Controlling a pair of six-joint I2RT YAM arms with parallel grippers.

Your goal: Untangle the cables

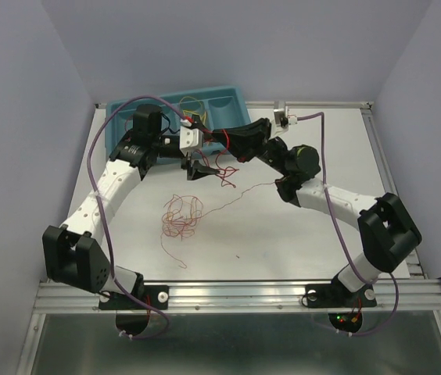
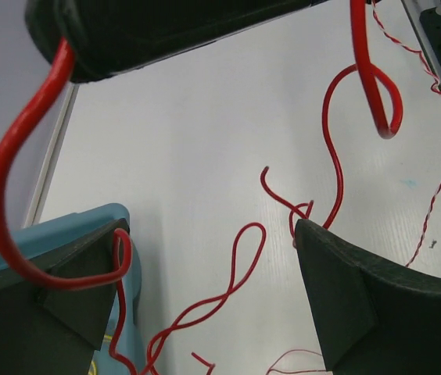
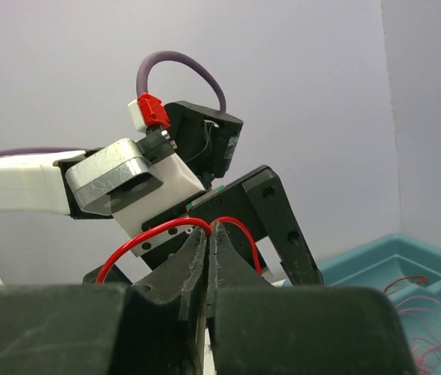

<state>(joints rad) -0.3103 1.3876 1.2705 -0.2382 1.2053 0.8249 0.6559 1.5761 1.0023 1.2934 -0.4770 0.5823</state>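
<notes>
A tangle of hair-thin red and orange cables (image 1: 181,217) lies mid-table. My right gripper (image 1: 211,134) is shut on a thicker red wire (image 3: 166,229), which arches out on both sides of the closed tips (image 3: 209,228). In the left wrist view that red wire (image 2: 1,172) hangs from the right gripper's black body (image 2: 166,23) and curls round my left gripper's left finger (image 2: 80,289). My left gripper (image 2: 209,234) is open wide well above the table (image 1: 199,168), with red wire loops (image 2: 236,266) lying between its fingers.
A teal tray (image 1: 228,98) stands at the back, holding yellow wires (image 1: 191,101); red wires (image 3: 416,293) show in it in the right wrist view. A thin twisted wire (image 1: 244,191) runs from the tangle toward the right arm. Walls enclose the table.
</notes>
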